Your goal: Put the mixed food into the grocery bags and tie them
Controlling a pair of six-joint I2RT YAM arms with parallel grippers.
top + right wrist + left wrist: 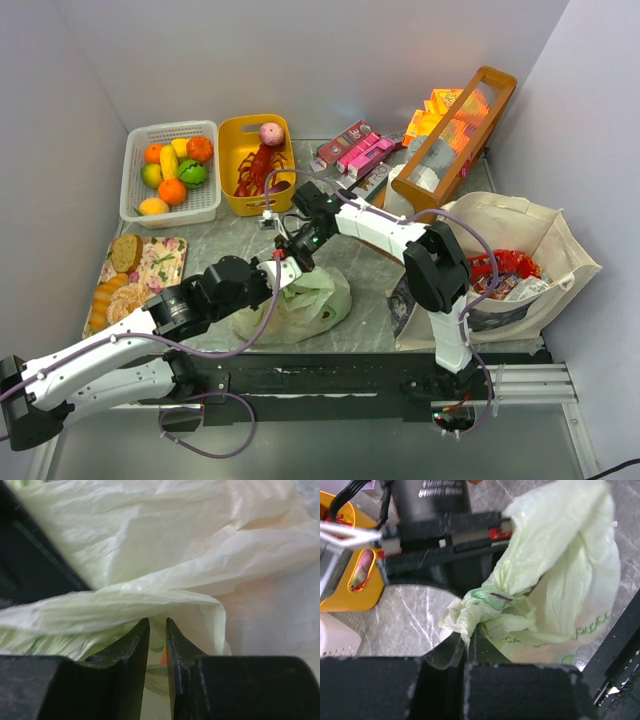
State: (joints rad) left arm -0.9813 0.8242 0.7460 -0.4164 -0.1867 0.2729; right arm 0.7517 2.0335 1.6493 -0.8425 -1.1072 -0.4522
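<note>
The pale green plastic bag (305,300) lies mid-table, its neck twisted into a knot-like bunch (487,597). My left gripper (287,268) is shut on a crumpled handle end just below that bunch, as the left wrist view (468,632) shows. My right gripper (298,248) is right beside it from the far side; in its wrist view (157,622) the jaws are nearly shut, with a band of the bag's plastic (150,545) across the tips. The beige canvas tote (540,230) lies at the right with red snack packets (505,268) inside. Bread (125,252) lies on a floral tray.
A white basket (170,127) of toy fruit stands at the back left. Beside it is a yellow basket (225,130) holding a red lobster (262,168) and a peach. Pink boxes (362,152) and a wooden crate (455,135) are at the back right. The floral tray (165,262) is at the left.
</note>
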